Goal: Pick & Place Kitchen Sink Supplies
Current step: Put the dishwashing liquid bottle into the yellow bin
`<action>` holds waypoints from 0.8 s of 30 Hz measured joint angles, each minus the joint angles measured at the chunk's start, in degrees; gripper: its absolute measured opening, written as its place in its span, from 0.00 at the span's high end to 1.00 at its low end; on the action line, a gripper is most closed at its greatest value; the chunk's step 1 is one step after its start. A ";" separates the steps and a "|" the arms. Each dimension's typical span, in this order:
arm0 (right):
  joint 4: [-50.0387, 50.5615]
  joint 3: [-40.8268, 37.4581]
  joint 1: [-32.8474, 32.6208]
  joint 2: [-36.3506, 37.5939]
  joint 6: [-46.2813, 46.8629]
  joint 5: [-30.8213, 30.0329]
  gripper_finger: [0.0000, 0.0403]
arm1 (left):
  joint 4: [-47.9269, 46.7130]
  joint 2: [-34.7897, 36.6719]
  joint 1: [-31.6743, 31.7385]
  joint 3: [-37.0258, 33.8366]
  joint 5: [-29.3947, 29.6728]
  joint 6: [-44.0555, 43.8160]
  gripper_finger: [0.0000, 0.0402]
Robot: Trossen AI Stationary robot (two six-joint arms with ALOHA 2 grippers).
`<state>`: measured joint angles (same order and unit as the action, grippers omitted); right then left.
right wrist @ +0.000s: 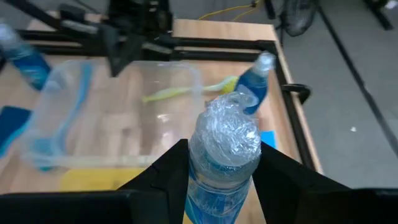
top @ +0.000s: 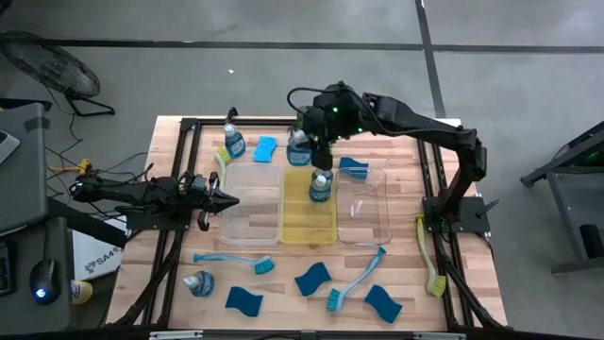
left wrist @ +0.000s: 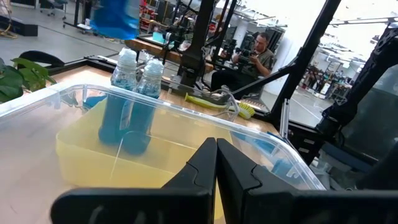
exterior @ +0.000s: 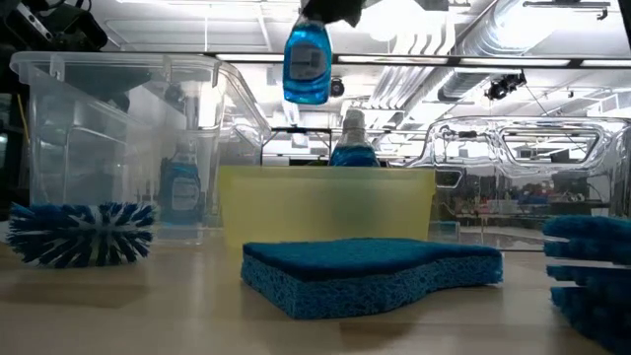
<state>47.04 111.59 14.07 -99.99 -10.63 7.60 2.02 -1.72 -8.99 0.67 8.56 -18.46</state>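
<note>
My right gripper [top: 309,142] hangs over the far end of the yellow tray [top: 308,222], shut on a clear bottle of blue dish soap [exterior: 307,61]. In the low view that bottle hangs high above the table. A second soap bottle [top: 321,186] stands upright on its base inside the yellow tray. My left gripper [top: 229,199] is shut and waits level at the left wall of the left clear tray [top: 247,203], touching nothing. A third bottle [top: 232,142] stands at the table's far left, and another [top: 198,281] lies near the front. My right gripper [right wrist: 224,180] pinches the soap bottle between its two fingers [right wrist: 165,171], which sit on either side of the upper body just below the pale, wrapped cap [right wrist: 229,134]. The fingers reach in at a slant. The bottle hangs upright below them, lifted clear of tray and table.
Blue sponges [top: 265,148] [top: 311,279] [top: 243,300] [top: 382,302] and blue brushes [top: 236,260] [top: 354,283] lie on the table, mostly near the front. A yellow-green brush [top: 429,255] lies at the right edge. The right clear tray [top: 363,212] is beside the yellow one.
</note>
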 joint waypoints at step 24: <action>3.47 -7.02 -21.37 1.24 14.69 -13.00 0.65 | 0.00 -0.02 -0.01 0.00 0.00 0.00 0.99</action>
<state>50.51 104.58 -7.30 -98.75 4.06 -5.40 2.02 -1.74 -9.00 0.67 8.56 -18.46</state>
